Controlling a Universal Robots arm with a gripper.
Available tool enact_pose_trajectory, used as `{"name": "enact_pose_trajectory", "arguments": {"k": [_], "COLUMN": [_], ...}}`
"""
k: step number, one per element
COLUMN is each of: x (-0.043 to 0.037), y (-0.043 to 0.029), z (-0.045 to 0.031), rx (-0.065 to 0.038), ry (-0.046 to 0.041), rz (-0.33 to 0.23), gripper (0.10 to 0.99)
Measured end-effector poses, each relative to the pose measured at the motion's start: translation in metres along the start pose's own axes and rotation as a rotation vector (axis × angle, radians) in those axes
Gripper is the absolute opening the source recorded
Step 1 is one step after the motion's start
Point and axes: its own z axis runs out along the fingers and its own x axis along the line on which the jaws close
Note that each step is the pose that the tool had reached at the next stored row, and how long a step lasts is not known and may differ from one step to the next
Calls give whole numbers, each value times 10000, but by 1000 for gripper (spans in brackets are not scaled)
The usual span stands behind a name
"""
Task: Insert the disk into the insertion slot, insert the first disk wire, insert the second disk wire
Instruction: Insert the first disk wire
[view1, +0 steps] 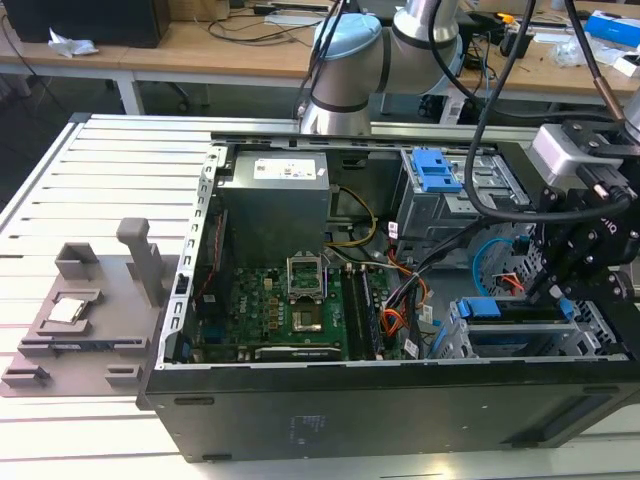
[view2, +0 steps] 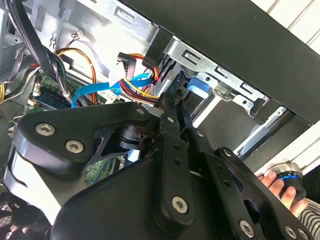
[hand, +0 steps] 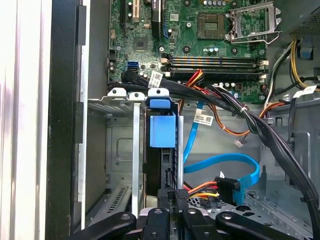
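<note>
We see the disk (hand: 162, 131) standing edge-on inside the insertion slot (hand: 117, 150), its blue carrier tab at the cage's rim. The gripper (hand: 174, 196) hangs at the slot's open side, close to the disk's edge. Its fingers (view2: 167, 130) are drawn narrow, tips close together, and we cannot tell whether they pinch anything. Just beside the slot a blue flat cable (hand: 225, 160) loops loose, and a black connector (hand: 227, 186) on red, yellow and orange wires lies near it, apart from the disk.
</note>
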Motion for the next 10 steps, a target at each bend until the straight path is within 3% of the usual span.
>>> {"name": "enact_pose_trajectory", "arguments": {"k": [2,3,5,8,10], "x": [-1,-1,0,-1,-30], "y": [-4,-3,-1,5,14], "z": [10,6,-3,-131,-298], "rx": [4,0,1,2,4], "ry": [-20,-10,1,3,18], "rz": [-5,-3,0,1,2], "gripper": [165,239,239,239,239]}}
